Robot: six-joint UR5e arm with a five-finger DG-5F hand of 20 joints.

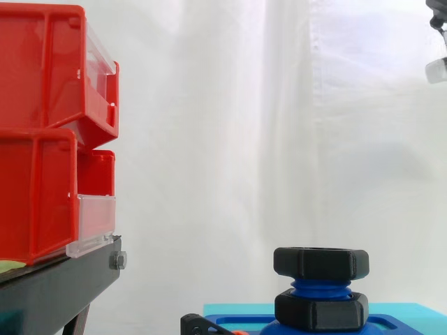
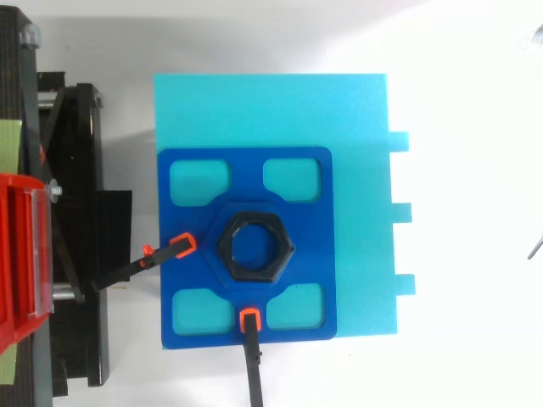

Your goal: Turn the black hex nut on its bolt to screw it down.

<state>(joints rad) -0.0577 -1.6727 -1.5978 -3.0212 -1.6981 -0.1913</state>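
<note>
A black hex nut [image 1: 320, 262] sits at the top of a blue threaded bolt [image 1: 320, 287], with a second black nut [image 1: 320, 311] lower down near the base. From above, the top nut [image 2: 281, 252] lies at the middle of a dark blue plate [image 2: 310, 242] on a cyan block [image 2: 271, 110]. A small part of my hand [image 1: 437, 69] shows at the upper right corner of the side view, high above and to the right of the nut, well apart from it.
Red bins [image 1: 42, 132] on a black stand [image 1: 56, 286] rise at the left. Two black clamps with orange tips [image 2: 184, 245] [image 2: 249, 319] hold the blue plate at its left and front edges.
</note>
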